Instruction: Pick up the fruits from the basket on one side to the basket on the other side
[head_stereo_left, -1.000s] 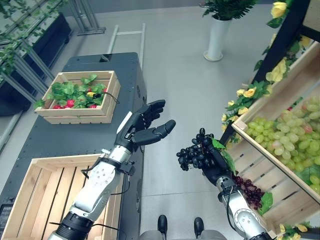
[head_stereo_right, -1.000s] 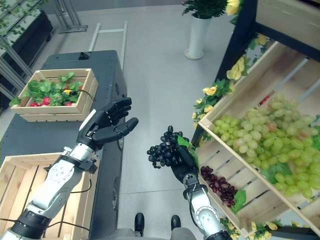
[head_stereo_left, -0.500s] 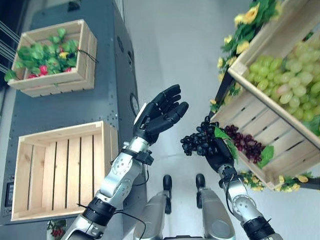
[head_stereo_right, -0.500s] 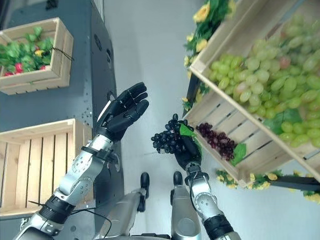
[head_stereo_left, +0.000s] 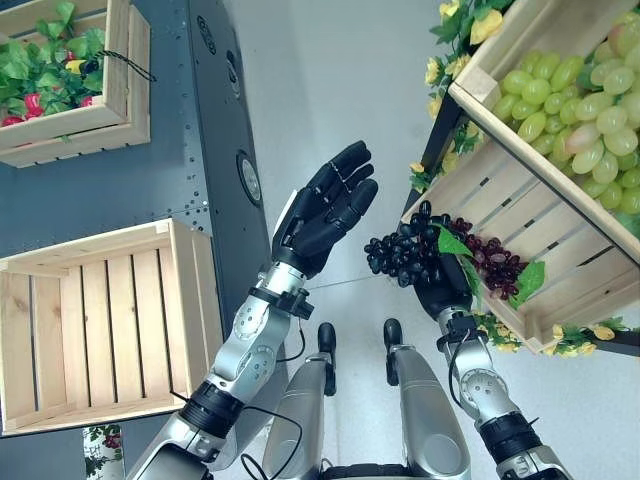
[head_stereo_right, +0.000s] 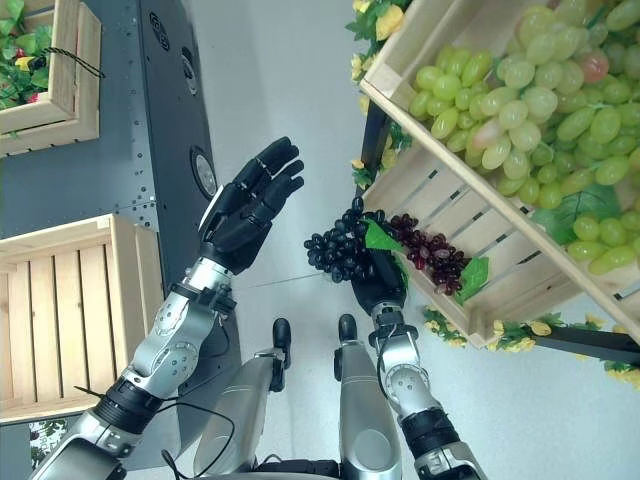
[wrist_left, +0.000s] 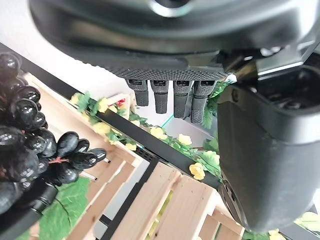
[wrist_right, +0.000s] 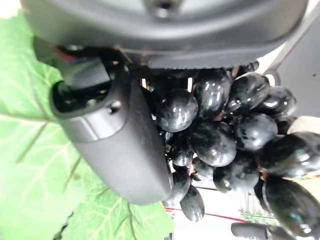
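My head camera has tipped further down since a second ago, so the whole scene has shifted. The empty wooden crate (head_stereo_left: 100, 325) on the desk (head_stereo_left: 190, 150) now sits at my left, and the crate of leafy plants (head_stereo_left: 65, 75) stands beyond it. My arms are both lower than before.

My right robot hand (head_stereo_left: 440, 290) is curled round a bunch of black grapes (head_stereo_left: 405, 255) with a green leaf (head_stereo_left: 452, 243), and my right wrist view shows the thumb pressed against the berries. The bunch hangs over the floor, just beside the front lip of the lower shelf crate (head_stereo_left: 560, 290), where dark red grapes (head_stereo_left: 490, 265) lie. Green grapes (head_stereo_right: 520, 100) fill the crate above.

My left robot hand (head_stereo_left: 325, 210) is raised, fingers straight and spread, palm toward the bunch, near it but apart, holding nothing.
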